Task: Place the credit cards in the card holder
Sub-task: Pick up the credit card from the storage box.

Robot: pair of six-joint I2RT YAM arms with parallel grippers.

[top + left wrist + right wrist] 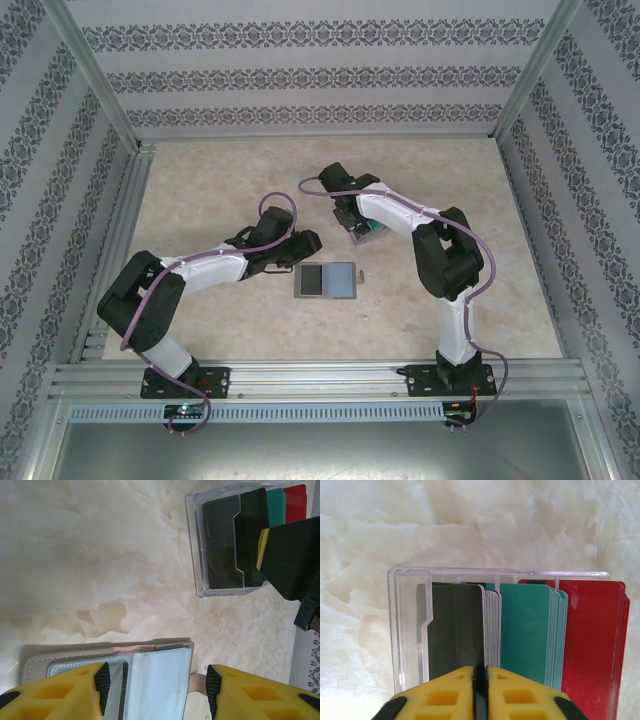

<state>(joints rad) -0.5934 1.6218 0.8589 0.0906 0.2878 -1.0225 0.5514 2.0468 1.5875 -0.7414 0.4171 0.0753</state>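
The card holder (327, 281) lies open and flat on the table, one panel dark and one light. My left gripper (156, 686) hovers open just above it, its yellow fingers (75, 692) on either side of the light clear-sleeved panel (160, 680). The credit cards stand in a clear plastic box (407, 630): dark grey card (455, 630), teal cards (525, 630), red cards (590, 640). My right gripper (480, 680) is over the box, closing on the edge of the dark grey card. In the top view the right gripper (358, 222) covers most of the box.
The holder's tan clasp tab (199, 682) sticks out on its right side. The clear box (197, 545) sits a short way beyond the holder. Aluminium frame rails (120, 250) and patterned walls close in the marble-look table.
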